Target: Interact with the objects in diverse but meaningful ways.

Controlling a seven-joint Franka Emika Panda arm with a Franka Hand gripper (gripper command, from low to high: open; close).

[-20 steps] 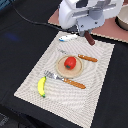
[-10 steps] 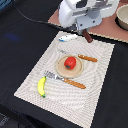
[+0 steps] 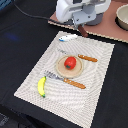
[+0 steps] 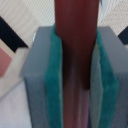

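Fingers (image 4: 75, 70) clenched on sausage stick (image 4: 75, 45), moved since earlier; tomato (image 3: 70, 62) unchanged.

Evenly lit from overhead, moderately bright; soft, short shadows under tomato (image 3: 70, 62) and banana (image 3: 41, 86); exterior view coarse, low-resolution, edges smeared; wrist view heavily blurred, too close for focus; no glare.

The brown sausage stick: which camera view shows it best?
The wrist view shows the brown sausage stick best: it fills the picture, clamped between the green pads of the jaws. The exterior view shows only its short end under the gripper.
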